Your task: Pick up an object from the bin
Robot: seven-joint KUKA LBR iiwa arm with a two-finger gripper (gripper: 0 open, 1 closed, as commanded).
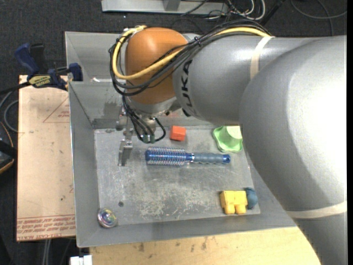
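My gripper (125, 154) hangs below the orange wrist cover, low over the bin floor in the back left part. A blue hairbrush (185, 158) lies flat just to its right, bristle end toward the gripper and handle pointing right. A small orange cube (177, 133) sits behind the brush, to the right of the gripper. I see nothing held by the gripper.
A pale green piece (229, 138) lies at the right wall. A yellow block (233, 201) with a blue-grey bit (251, 196) beside it sits at the front right. A small shiny ball (107, 218) rests in the front left corner. The arm covers the bin's right side.
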